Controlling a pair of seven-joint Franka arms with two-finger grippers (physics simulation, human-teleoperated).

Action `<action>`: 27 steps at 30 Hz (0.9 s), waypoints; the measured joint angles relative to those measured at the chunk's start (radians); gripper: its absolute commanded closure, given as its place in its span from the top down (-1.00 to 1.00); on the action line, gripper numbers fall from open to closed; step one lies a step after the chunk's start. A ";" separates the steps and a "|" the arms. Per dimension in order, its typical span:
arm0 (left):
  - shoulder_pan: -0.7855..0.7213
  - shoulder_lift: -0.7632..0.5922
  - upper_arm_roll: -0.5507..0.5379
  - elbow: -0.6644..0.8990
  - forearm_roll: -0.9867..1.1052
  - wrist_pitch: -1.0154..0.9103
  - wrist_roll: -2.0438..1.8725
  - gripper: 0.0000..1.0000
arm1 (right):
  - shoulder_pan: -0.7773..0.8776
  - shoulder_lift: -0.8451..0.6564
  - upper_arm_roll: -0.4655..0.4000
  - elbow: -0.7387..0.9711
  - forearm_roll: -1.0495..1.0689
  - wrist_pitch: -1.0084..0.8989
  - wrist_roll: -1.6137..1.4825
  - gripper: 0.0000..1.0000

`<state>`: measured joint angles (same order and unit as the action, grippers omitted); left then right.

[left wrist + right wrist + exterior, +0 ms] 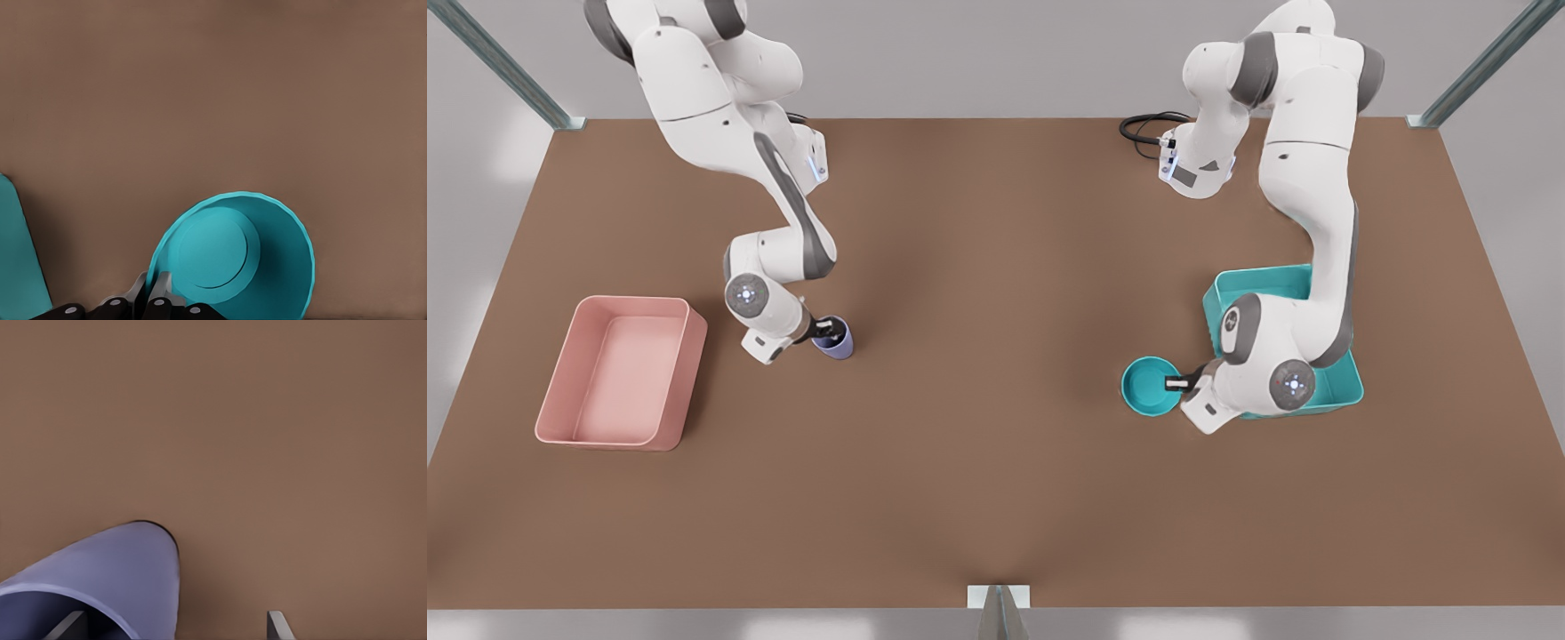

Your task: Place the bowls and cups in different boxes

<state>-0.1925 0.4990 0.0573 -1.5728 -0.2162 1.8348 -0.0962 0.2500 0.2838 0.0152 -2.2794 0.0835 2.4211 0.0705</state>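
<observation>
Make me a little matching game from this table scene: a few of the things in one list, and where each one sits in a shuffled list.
Things:
1. small round teal bowl
2. small lavender handleless cup
3. pale pink rectangular tub
4. teal rectangular tub

Places:
A. at the front view's far left, nothing in it
B. on the table, left gripper at its rim
C. partly under the arm on the front view's right
D. on the table, one finger of the right gripper inside it

Pairs: 1-B, 2-D, 3-A, 4-C
</observation>
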 measured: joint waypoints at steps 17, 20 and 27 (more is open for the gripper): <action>0.056 -0.178 0.320 -0.308 0.046 0.007 0.058 -0.57 | -0.086 -0.053 -0.014 0.438 -0.002 -0.199 -0.060 -0.57; 0.057 -0.150 0.320 -0.369 0.047 0.071 0.069 -0.57 | -0.181 -0.044 -0.084 0.535 -0.028 -0.281 -0.135 -0.57; 0.071 -0.092 0.320 -0.391 0.045 0.177 0.089 0.33 | -0.273 0.120 -0.209 0.685 -0.076 -0.379 -0.296 -0.57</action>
<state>-0.1217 0.4068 0.3771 -1.9634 -0.1711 2.0122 -0.0068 -0.0233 0.4039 -0.1938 -1.5944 0.0075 2.0424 -0.2258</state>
